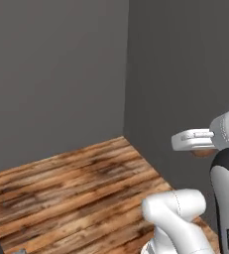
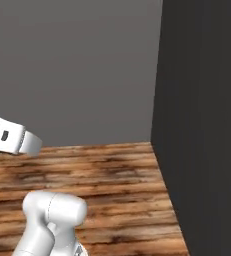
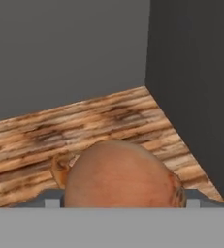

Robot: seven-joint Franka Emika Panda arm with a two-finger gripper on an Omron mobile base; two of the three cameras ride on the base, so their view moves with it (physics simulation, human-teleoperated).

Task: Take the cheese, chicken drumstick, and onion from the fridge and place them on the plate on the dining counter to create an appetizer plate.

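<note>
The hand view looks past a round, pinkish-tan onion (image 3: 118, 174) that sits very close to the camera, low in the picture. Its skin is smooth and pale in the middle, with darker orange-brown streaks at its left and right edges. It sits between the two small grey fingertips (image 3: 52, 201) of the claw (image 3: 120, 201), one on each side. The claw is open wide, and it has hold of the onion, which fills the gap between the tips.

The left base view shows something the hand view cannot: the white hand of the arm from the side, high at the right edge, with a little bit of tan onion (image 1: 203, 153) peeking out just under it. The claw's tips are hidden there.

The right base view shows the white wrist at the left edge, but the onion is hidden.

All three views show the striped brown wooden floor (image 1: 76, 193) below, a plain grey wall (image 2: 72, 70) behind it, and a darker grey wall (image 2: 202, 125) on the right. The onion is up in the air, above the floor, near the corner where the walls meet.
</note>
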